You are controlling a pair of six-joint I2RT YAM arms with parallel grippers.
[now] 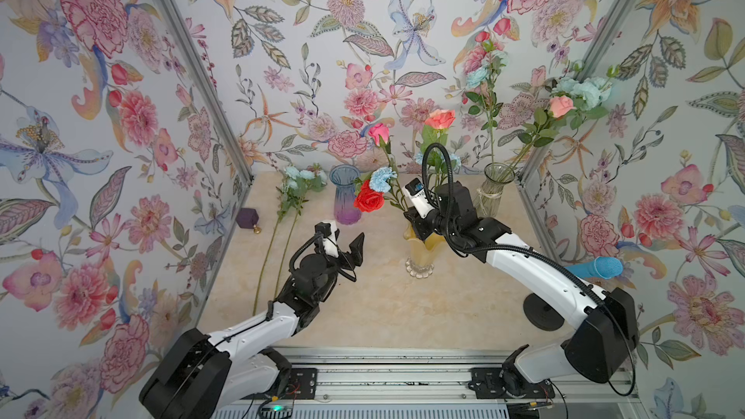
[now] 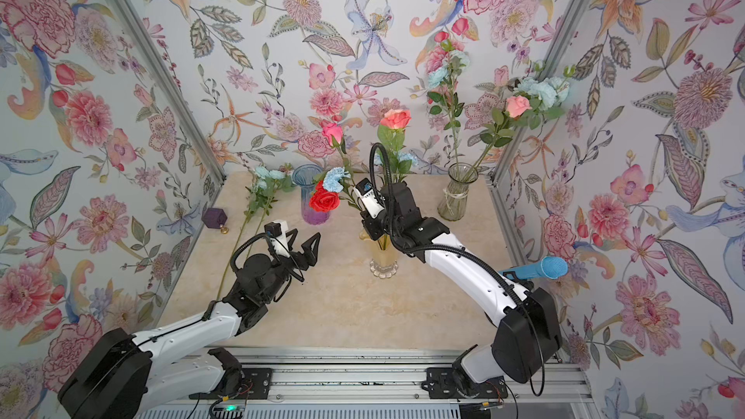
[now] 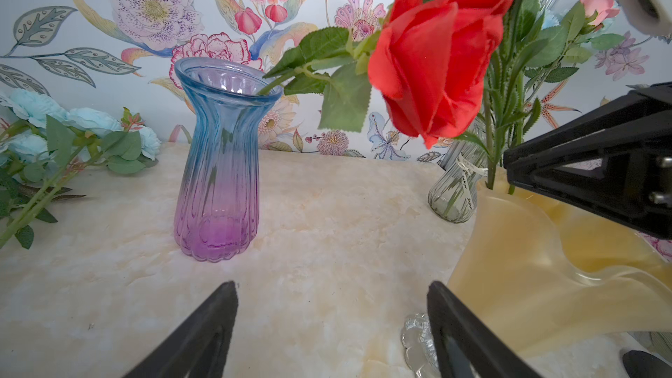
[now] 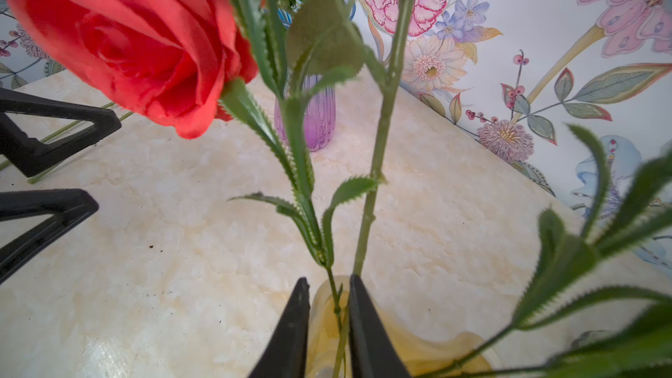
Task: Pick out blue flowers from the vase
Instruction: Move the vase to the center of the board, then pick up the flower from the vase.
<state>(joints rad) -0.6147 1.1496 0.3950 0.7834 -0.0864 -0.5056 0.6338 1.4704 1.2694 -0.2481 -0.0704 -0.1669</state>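
Bright, even light; soft shadows; edges warped; close red rose point(image 4: 127, 41) blurred.

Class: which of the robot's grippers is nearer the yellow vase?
Right. The right gripper sits at the mouth of the yellow vase, jaws straddling a thin stem; the left gripper hovers open beside it, apart.

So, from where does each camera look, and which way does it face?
Top views: high above the front rail, looking down toward the back wall; left arm and right arm show.
Left wrist: low over the table, facing the blue-purple vase and red rose; the left tool shows, open.
Right wrist: at the yellow vase rim, facing across the table past green stems; the right tool shows.
Shared: all views show the red rose and blue-purple vase.
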